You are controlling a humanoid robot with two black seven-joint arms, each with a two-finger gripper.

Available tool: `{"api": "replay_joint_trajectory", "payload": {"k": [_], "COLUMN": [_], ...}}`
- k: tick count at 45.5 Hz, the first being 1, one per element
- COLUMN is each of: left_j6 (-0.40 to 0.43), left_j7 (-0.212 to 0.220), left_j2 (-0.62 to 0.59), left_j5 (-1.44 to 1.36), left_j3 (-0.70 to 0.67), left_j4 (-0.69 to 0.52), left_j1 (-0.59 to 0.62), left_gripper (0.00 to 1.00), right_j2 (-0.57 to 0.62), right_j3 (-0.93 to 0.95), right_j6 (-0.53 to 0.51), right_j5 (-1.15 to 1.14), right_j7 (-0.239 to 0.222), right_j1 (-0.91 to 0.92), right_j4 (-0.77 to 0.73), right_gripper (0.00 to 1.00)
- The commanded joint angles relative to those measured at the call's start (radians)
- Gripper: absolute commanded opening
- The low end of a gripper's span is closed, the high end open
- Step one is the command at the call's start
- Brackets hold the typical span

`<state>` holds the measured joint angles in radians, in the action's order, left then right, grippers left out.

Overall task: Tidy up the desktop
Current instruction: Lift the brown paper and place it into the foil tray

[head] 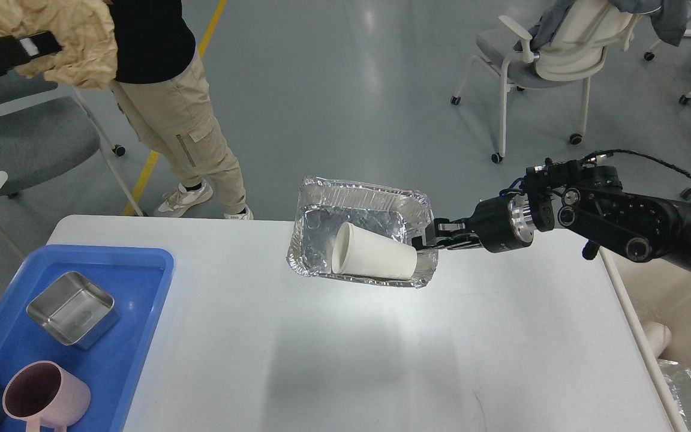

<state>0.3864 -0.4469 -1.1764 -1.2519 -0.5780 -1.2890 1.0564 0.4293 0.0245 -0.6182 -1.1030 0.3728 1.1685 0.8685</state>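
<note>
The white desktop [345, 348] fills the lower half of the head view. My right gripper [422, 243] is shut on the right rim of a foil tray [357, 204] and holds it in the air above the desktop's far edge. A white paper cup [372, 258] lies on its side in the tray. My left gripper [36, 45] is at the top left, high up, shut on a crumpled tan paper wad [69, 36].
A blue tray [129, 312] at the left holds a steel box [72, 307] and a pink mug [45, 396]. A person [171, 108] stands beyond the desktop's far left. Chairs stand behind. A cream bin [687, 336] with foil [690, 390] sits at right.
</note>
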Motion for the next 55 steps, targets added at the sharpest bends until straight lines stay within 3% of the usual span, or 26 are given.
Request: {"api": "replay_joint_trajectory", "payload": {"k": [1, 12, 28, 38, 49, 52, 55], "left_j6": [0.136, 0.284, 0.284, 0.279, 0.275, 0.273, 0.273], "left_j7": [0.007, 0.007, 0.008, 0.011, 0.011, 0.011, 0.011], "left_j2": [0.116, 0.366, 0.685, 0.768, 0.744, 0.721, 0.709], "left_j5": [-0.223, -0.464, -0.62, -0.632, -0.635, -0.632, -0.624], "left_j3": [0.006, 0.072, 0.306, 0.314, 0.314, 0.311, 0.305], "left_j4": [0.002, -0.004, 0.007, 0.025, 0.042, 0.043, 0.043], "left_j1": [0.125, 0.27, 0.398, 0.386, 0.344, 0.338, 0.335], "left_gripper": [0.04, 0.05, 0.05, 0.06, 0.11, 0.17, 0.32], "right_j2": [-0.001, -0.004, -0.012, -0.009, -0.007, -0.009, -0.007], "right_j3": [0.0, 0.002, 0.002, 0.002, 0.002, 0.002, 0.002], "right_j6": [0.0, 0.002, 0.012, 0.014, 0.014, 0.014, 0.015], "right_j5": [0.0, 0.0, 0.0, 0.0, 0.0, 0.0, 0.0], "right_j7": [0.0, 0.0, 0.0, 0.0, 0.0, 0.0, 0.0], "right_j1": [0.007, 0.011, 0.017, 0.019, 0.02, 0.019, 0.016], "right_j4": [0.0, 0.001, 0.0, 0.001, 0.001, 0.001, 0.001], "right_gripper": [0.0, 0.0, 0.0, 0.0, 0.0, 0.0, 0.0]}}
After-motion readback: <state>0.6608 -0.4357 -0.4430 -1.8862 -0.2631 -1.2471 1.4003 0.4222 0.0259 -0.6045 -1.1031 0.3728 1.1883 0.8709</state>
